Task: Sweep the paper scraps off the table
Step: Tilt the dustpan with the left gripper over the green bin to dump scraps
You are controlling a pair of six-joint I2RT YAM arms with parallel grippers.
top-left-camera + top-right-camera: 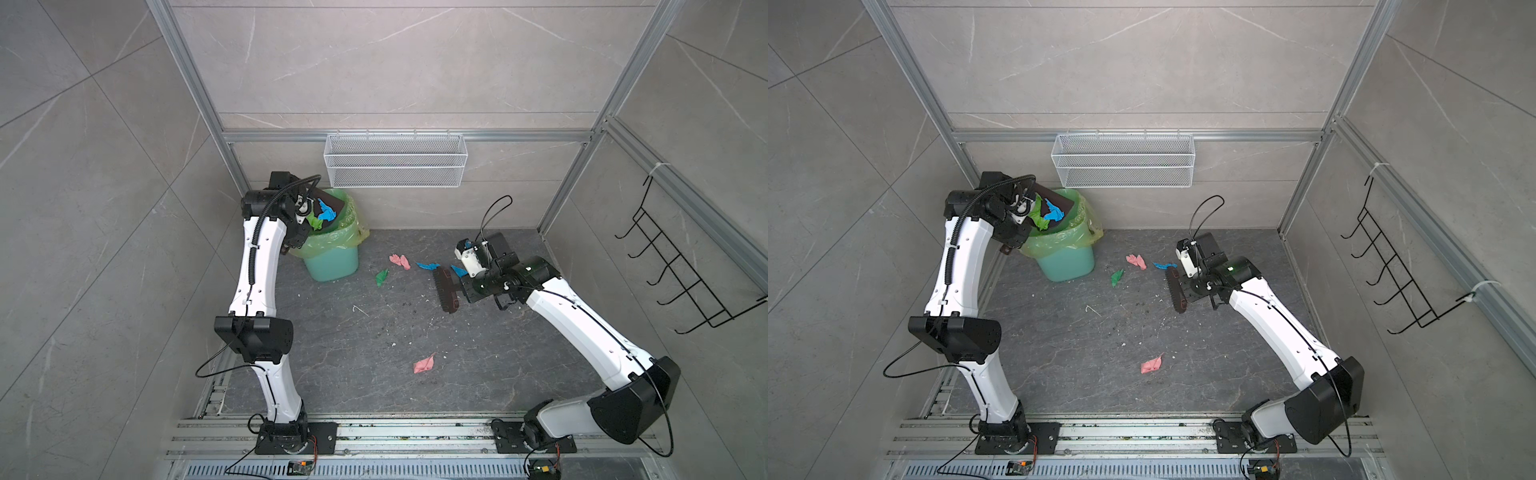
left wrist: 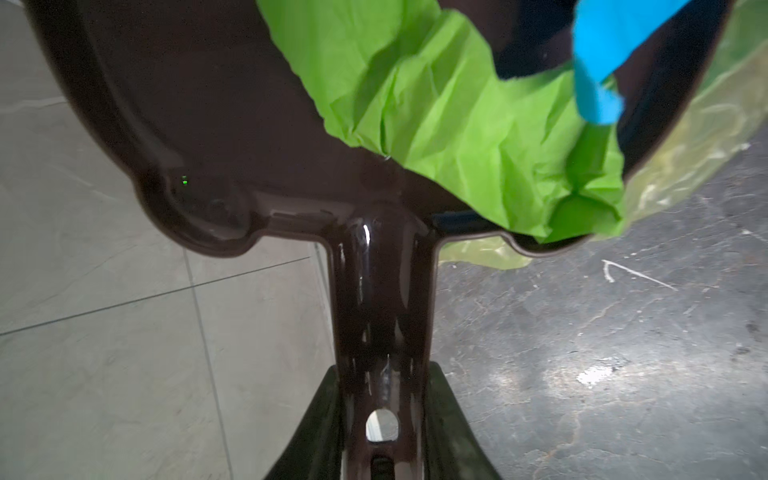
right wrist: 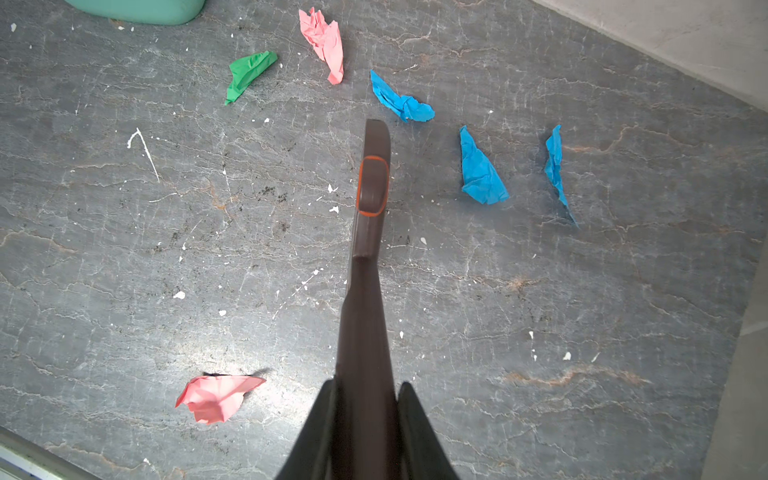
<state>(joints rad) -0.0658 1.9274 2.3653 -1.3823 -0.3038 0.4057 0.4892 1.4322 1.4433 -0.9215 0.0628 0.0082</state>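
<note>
- Grey tiled walls (image 1: 104, 208) stand around our dark stone table (image 1: 353, 353).
- We see our left gripper (image 2: 384, 374) closed tight around the handle (image 2: 382, 311) of a brown dustpan (image 2: 208, 124), holding it over the green bin (image 1: 332, 262).
- One green scrap (image 2: 457, 124) and one blue scrap (image 2: 598, 62) sit in the dustpan, just past the left gripper.
- Our right gripper (image 3: 368, 386) is closed tight around a brown brush (image 3: 370, 199).
- Paper scraps (image 3: 401, 102) lie on the table near the brush tip; one pink scrap (image 3: 218, 395) lies alone, apart from the right gripper.
</note>
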